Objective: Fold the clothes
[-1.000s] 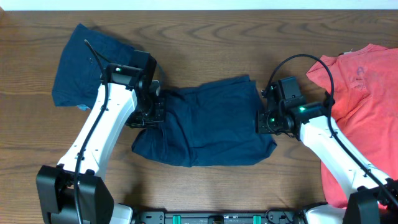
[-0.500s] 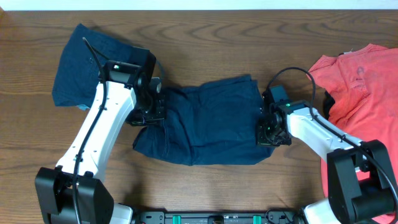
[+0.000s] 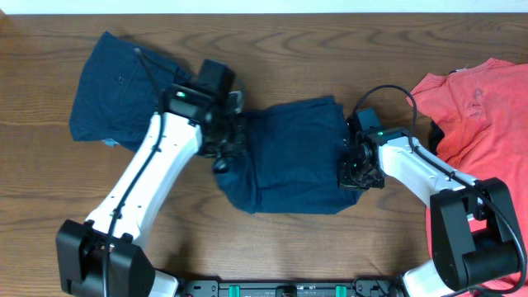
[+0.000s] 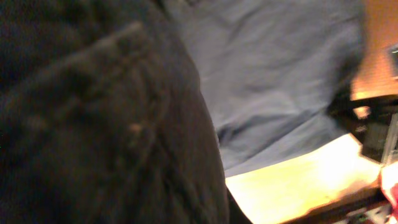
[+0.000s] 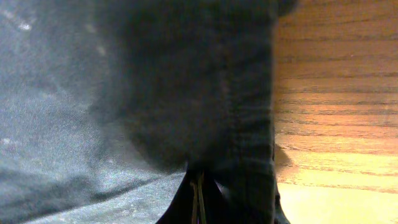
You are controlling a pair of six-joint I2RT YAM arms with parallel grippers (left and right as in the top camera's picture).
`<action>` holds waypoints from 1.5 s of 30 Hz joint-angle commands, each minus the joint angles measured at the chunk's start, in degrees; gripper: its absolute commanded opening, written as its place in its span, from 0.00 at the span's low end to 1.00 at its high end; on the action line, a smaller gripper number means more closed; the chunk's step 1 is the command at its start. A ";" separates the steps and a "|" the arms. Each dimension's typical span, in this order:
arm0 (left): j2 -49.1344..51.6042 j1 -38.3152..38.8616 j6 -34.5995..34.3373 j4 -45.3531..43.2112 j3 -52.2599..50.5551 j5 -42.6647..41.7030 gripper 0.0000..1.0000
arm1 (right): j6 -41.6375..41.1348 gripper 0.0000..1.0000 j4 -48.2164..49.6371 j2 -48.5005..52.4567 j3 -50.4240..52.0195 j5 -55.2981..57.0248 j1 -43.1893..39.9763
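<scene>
Jaws pinch shorts (image 3: 297, 161) edges; left arm (image 3: 153, 169), right arm (image 3: 421, 169) angled inward

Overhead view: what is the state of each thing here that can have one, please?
middle shorts: gripped at both side edges, left edge bunched inward.
far-left shorts: lying on the table, not held.
coral shirt: spread out at the right edge, not held.
left tool: shut on the middle shorts.
right tool: shut on the middle shorts.

Coral shirt (image 3: 487, 140) right (crumpled), on wooden table (image 3: 330, 58).
</scene>
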State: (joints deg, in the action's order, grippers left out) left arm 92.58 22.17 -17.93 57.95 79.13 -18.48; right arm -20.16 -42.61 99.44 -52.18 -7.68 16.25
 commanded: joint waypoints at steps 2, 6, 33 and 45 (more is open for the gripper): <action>0.33 4.55 -3.67 -6.88 1.46 -1.46 0.07 | 0.11 0.01 2.69 7.02 3.39 3.63 -0.22; 2.71 7.52 -6.25 -13.16 1.46 -1.42 0.07 | 0.09 0.01 2.78 7.02 3.39 3.61 -0.20; 11.58 21.31 -9.44 -33.81 1.46 0.48 0.45 | 0.07 0.01 2.32 7.02 3.39 3.61 -0.22; 7.32 15.41 -1.14 -20.06 1.46 2.75 0.45 | 11.15 0.13 -4.44 -5.57 -0.24 -7.87 -5.53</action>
State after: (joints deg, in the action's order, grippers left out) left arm 103.22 39.99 -22.96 35.57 79.48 -18.17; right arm -14.81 -45.71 98.70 -52.80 -11.84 13.28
